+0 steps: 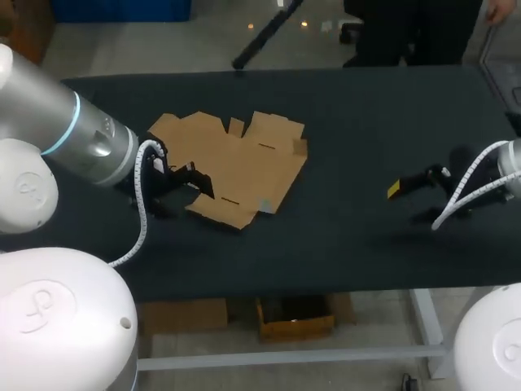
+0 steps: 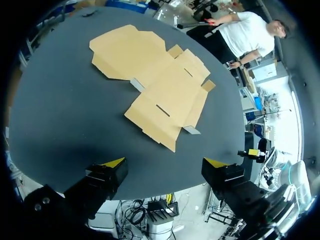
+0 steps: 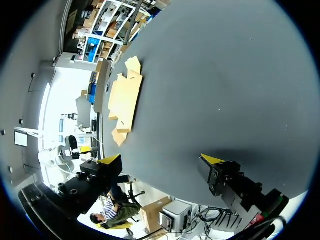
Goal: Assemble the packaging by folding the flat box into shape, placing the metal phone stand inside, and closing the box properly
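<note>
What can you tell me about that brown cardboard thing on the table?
It is the flat box, plain brown cardboard, not folded yet. It lies spread flat on the dark table, with flaps, tabs and small slots cut into it. Nothing holds it: the left gripper hangs open near its edge, not gripping it.

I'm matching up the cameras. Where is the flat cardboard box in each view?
Head view: the box lies on the table, left of middle.
Left wrist view: the box lies ahead of the left gripper.
Right wrist view: the box lies far ahead of the right gripper.
Shared landmark: the black table.
</note>
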`<state>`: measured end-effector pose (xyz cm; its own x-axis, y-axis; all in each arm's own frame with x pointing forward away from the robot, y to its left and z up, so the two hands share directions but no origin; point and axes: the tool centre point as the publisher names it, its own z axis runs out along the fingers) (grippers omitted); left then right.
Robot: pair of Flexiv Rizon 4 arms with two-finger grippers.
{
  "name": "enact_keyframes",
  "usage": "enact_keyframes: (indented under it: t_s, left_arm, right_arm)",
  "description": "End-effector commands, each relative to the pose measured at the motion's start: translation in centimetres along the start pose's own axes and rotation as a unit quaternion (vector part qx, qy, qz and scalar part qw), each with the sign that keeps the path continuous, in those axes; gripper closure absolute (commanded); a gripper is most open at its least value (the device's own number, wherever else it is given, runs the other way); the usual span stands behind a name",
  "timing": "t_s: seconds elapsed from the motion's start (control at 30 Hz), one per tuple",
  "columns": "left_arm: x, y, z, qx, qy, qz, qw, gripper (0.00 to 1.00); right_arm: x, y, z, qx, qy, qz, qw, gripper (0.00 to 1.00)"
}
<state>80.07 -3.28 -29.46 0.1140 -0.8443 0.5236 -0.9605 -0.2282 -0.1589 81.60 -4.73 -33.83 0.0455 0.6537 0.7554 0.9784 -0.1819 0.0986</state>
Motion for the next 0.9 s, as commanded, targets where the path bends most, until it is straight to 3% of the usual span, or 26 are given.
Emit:
enact_keyframes:
  t_s: [0.03,0.53,0.9]
  left_arm:
    - [0.1,1.0,-0.7,0.002,0.000,-0.010,1.000,0.00]
    - [0.1,3.1,-1.2,-0.021,-0.008,-0.094,0.995,0.00]
    - [0.1,3.1,-1.2,-0.021,-0.008,-0.094,0.995,0.00]
  right_arm:
    - [-0.1,0.8,-0.9,0.012,0.016,-0.018,1.000,0.00]
    - [0.6,3.1,-0.7,0.045,0.014,-0.053,0.998,0.00]
    - [0.6,3.1,-0.7,0.045,0.014,-0.053,0.998,0.00]
